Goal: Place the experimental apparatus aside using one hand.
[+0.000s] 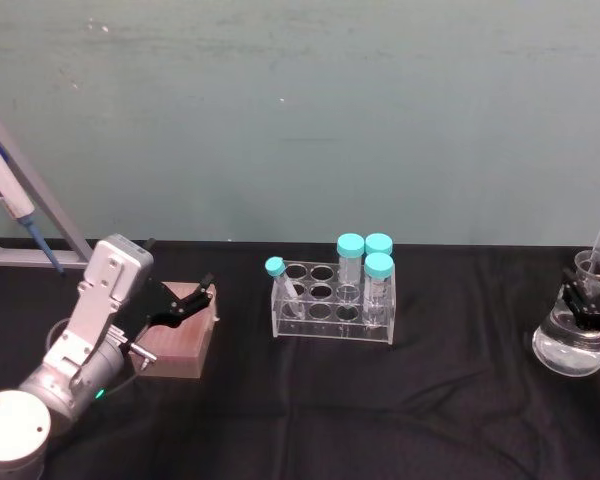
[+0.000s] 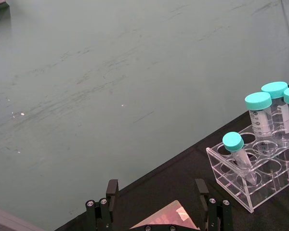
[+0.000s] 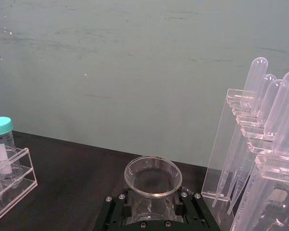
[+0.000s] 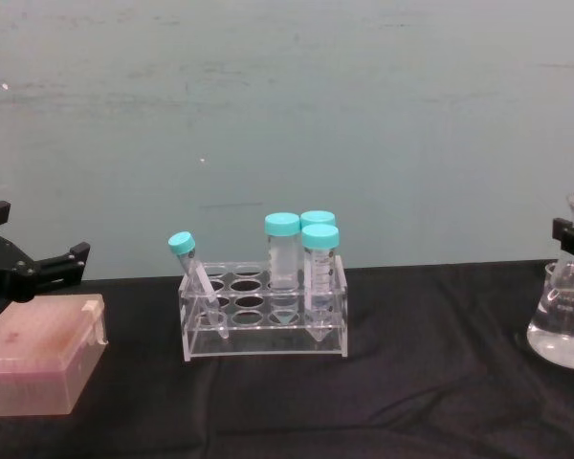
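Black cloth covers the tabletop (image 1: 310,400), with a plain teal wall behind.

Right tool (image 1: 587,306): at the far right edge of the tabletop, fingers closed around the neck of the flask (image 1: 571,343). In the right wrist view the flask mouth sits between my fingers (image 3: 116,208), so I judge the grasp made. Flask base appears to rest on the cloth; I cannot tell if it is lifted. Clear liquid inside.

Rack of clear test tubes: just beside the flask, upright, not held.

Left tool (image 1: 183,303): open, hovering over a pink box (image 1: 180,345) on the left. Idle, by my reading.

Tube rack (image 1: 333,303): centre, four teal-capped tubes, well apart from both tools.

Progress: flask gripped one-handed at the table's edge; releasing it remains. Racks untouched.
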Robot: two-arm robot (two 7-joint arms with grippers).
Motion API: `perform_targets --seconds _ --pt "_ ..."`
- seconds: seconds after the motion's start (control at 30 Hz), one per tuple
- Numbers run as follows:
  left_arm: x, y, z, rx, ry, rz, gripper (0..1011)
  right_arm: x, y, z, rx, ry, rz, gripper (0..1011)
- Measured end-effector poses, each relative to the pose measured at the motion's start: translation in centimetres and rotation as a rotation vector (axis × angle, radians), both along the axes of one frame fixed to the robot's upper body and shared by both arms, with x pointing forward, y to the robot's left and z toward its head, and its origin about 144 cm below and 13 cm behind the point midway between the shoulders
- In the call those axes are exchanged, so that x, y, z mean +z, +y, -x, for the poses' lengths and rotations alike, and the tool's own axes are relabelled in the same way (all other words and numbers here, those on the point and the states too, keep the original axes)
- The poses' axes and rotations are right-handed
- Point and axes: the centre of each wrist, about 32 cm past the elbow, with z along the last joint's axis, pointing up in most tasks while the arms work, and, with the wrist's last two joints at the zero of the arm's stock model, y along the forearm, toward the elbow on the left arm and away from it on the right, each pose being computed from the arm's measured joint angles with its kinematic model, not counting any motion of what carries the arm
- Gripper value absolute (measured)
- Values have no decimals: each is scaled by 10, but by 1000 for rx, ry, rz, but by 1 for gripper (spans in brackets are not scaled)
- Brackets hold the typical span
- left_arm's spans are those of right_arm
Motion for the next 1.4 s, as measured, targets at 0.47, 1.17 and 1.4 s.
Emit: perform_targets --seconds 0.47,1.17,1.4 --pt "0 0 0 0 0 0 1000 -2 0 1 2 7 2 603" --pt "0 0 0 0 0 0 1000 -1 0 0 0 2 1 1000" --pt "0 0 0 0 0 0 1000 0 0 0 -1 -4 5 1000"
